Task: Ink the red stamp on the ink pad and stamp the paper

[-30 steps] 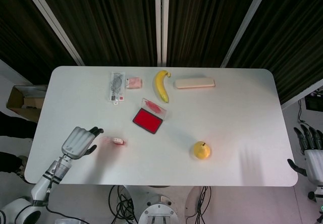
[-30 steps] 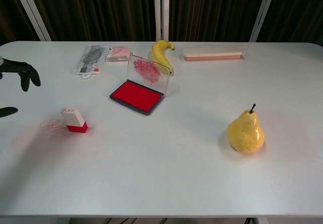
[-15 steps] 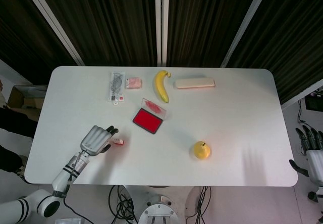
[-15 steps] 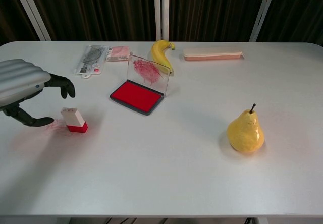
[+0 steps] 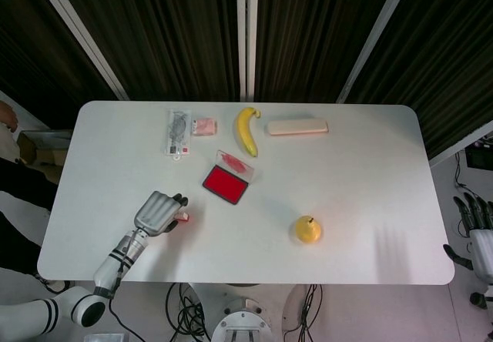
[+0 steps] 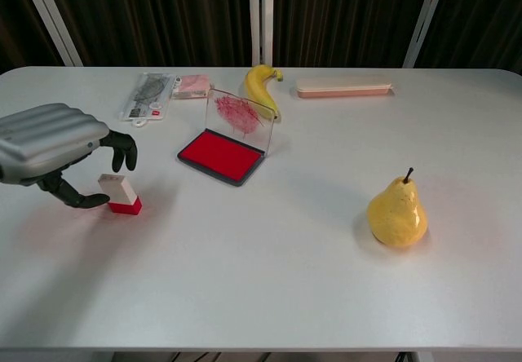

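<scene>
The red stamp [image 6: 121,196] with its white top stands upright on the white table [image 6: 269,280] at the front left, also seen in the head view [image 5: 182,217]. My left hand [image 6: 55,143] arches over it from the left. The thumb [image 6: 79,200] reaches the stamp's left side and the other fingers [image 6: 122,148] hang just above its top without closing. The ink pad [image 6: 221,156] lies open with its red face up and its clear, ink-smeared lid [image 6: 239,116] raised. My right hand [image 5: 479,234] hangs off the table's right edge, fingers apart, holding nothing.
A yellow pear [image 6: 397,213] stands at the front right. Along the back lie a banana [image 6: 260,90], a long pink case [image 6: 343,90], a clear packet [image 6: 148,96] and a small pink pack [image 6: 192,86].
My left hand has moved right across the table's front left until it arches over the stamp, covering the faint red marks beside it. The stamp and right hand have stayed put.
</scene>
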Motion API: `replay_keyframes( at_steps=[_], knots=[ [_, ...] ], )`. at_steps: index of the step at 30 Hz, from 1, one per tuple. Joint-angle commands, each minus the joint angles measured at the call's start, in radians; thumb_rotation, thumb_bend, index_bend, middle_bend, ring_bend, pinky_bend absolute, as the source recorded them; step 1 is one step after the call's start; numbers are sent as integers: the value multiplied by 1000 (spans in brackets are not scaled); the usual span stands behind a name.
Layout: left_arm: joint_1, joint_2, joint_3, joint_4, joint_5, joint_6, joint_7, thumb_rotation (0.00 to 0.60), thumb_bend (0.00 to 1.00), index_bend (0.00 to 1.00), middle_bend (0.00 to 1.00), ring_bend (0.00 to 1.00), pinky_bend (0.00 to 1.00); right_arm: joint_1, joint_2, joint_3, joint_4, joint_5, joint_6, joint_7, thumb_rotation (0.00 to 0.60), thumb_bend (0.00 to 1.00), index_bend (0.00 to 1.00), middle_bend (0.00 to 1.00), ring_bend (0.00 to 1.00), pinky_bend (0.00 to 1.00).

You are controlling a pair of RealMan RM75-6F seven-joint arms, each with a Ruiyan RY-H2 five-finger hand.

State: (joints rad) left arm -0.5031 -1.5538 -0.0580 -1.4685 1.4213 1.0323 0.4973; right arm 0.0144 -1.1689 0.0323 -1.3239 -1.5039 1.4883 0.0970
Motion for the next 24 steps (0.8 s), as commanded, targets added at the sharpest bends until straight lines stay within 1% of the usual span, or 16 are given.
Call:
replay_keyframes(
  at_steps=[1,16,24],
  knots=[
    [-4,-6,4,6,2,6,-5,600,247,406,446,909,1000,0,-2,0,5,1,-1,4,600,105,0,0,0,0],
    [-23,-43,15,53,7,22,-14,600,250,486,520,927,1000,-2,-3,1,20,5,-6,16,600,105,0,0,0,0],
    [-28,-47,19,55,-1,20,-23,600,263,505,528,927,1000,-1,-3,-2,19,11,-20,15,600,106,0,0,0,0]
  ],
)
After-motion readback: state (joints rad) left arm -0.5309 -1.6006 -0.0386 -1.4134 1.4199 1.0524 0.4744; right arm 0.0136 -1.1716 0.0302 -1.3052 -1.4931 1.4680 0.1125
